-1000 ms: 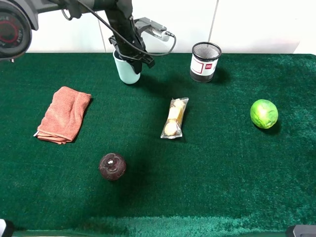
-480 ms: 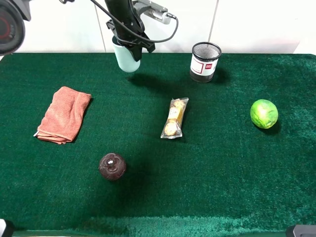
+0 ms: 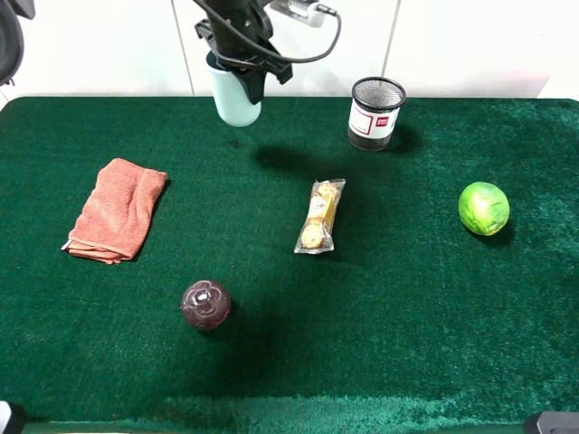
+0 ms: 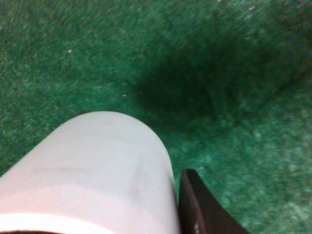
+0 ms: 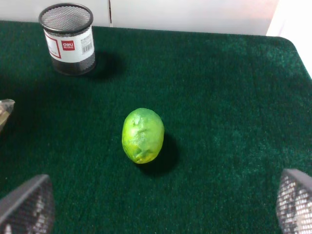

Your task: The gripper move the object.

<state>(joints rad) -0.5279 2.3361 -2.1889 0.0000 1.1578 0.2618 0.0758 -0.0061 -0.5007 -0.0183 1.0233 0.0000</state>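
Note:
The pale blue-green cup (image 3: 234, 100) hangs upright in the air over the back left of the green table (image 3: 407, 298), its shadow on the cloth to its right. My left gripper (image 3: 242, 70), a black claw with cables, is shut on the cup's rim from above. In the left wrist view the cup (image 4: 97, 165) fills the lower left, with one black finger (image 4: 200, 207) pressed against its side. My right gripper (image 5: 160, 202) is open and empty, its two mesh-patterned fingertips wide apart above the cloth near a green fruit (image 5: 142, 135).
A black mesh pen pot (image 3: 375, 113) with a white-red label stands at the back, right of the cup. A wrapped snack (image 3: 320, 215) lies mid-table, an orange cloth (image 3: 118, 210) at left, a dark round fruit (image 3: 205, 305) front left, the green fruit (image 3: 484, 208) right.
My left gripper has lifted the cup off the table, and it has risen steadily. Its shadow has slid to the right. Nothing else has moved.

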